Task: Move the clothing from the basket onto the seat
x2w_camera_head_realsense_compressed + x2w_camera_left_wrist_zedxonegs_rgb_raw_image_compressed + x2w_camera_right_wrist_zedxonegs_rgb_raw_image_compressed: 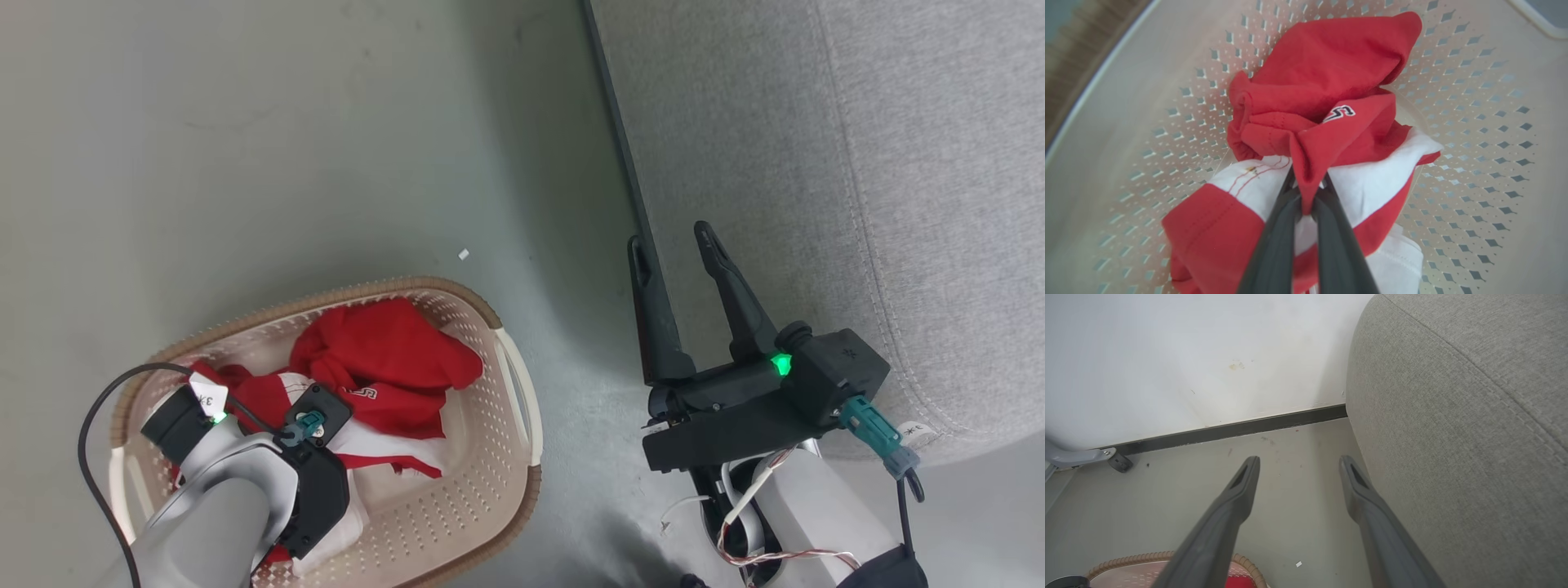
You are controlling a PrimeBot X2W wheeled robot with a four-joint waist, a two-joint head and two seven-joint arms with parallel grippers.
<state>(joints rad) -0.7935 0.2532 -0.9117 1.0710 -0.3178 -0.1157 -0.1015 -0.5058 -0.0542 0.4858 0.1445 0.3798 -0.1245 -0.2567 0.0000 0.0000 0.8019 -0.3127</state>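
The clothing [384,359], red and white, lies heaped in the cream basket [514,384] on the floor at the lower left. My left gripper reaches down into the basket, its fingers hidden under the wrist in the head view. In the left wrist view the left gripper [1308,183] is shut on a red fold of the clothing [1327,102], with a white panel beneath it and the basket wall [1474,122] behind. My right gripper [673,245] hangs open beside the grey seat [857,163], nothing between its fingers [1237,490]. The seat [1453,437] rises close on its right.
A dark baseboard [1229,430] and white wall [1188,347] stand beyond the right gripper. A small white scrap [464,254] lies on the grey floor between basket and seat. A grey caster foot [1094,457] sits at the wall on the left. The basket rim [1167,555] shows low down.
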